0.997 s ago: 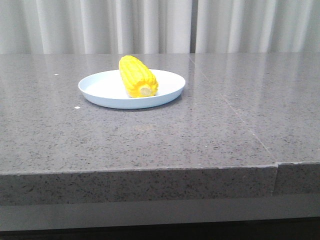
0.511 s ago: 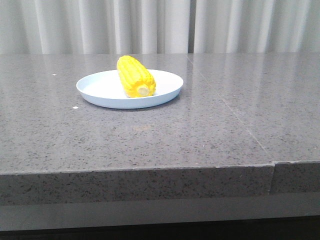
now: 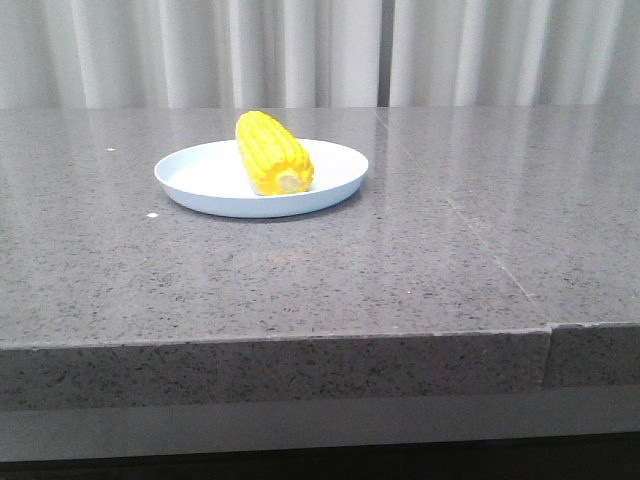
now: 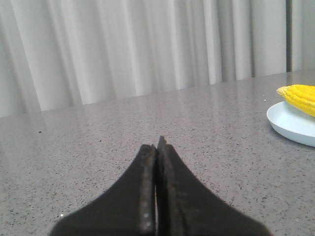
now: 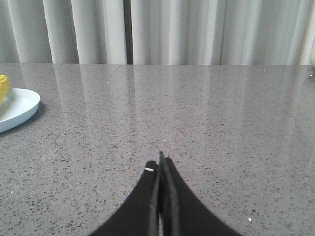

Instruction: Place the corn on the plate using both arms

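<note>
The grey speckled table (image 3: 400, 260) is stretching wide before pale curtains (image 3: 300, 50), carrying no writing or labels that I can read. The plate (image 3: 200, 180) is sitting left of centre toward the far side. The corn (image 3: 273, 152) is lying on the plate, its pale cut end pointing toward the near edge. The left gripper (image 4: 157, 145) and right gripper (image 5: 161, 162) are hovering over bare table, jaws pressed together, gripping nothing.
</note>
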### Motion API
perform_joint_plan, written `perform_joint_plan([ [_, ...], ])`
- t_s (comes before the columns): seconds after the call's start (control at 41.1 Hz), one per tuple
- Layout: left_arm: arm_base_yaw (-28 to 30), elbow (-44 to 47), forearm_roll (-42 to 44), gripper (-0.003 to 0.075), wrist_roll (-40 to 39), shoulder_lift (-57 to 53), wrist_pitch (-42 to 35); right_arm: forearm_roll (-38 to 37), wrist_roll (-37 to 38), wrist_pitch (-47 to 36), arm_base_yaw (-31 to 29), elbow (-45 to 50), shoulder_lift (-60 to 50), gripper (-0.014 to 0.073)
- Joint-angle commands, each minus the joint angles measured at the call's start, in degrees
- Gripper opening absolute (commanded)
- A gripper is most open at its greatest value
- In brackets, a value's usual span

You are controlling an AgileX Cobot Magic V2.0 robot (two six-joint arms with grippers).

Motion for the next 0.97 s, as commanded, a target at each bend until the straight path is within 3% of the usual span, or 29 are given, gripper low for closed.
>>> perform_joint_plan([
  [0.0, -0.4, 0.12, -0.02, -0.002, -0.5, -1.02, -4.83, 0.42, -0.32, -6.01, -0.31, -0.94, -0.72, -0.0119],
  [0.17, -0.4, 0.12, -0.02, -0.002, -0.5, -1.02, -4.83, -0.93, 5.11, -6.32, -0.31, -0.89, -0.72, -0.0119],
  [0.949, -0.4, 0.12, -0.02, -0.002, -0.5, -1.02, -4.83, -2.49, 5.11, -6.31, -0.31, -0.89, -0.72, -0.0119],
])
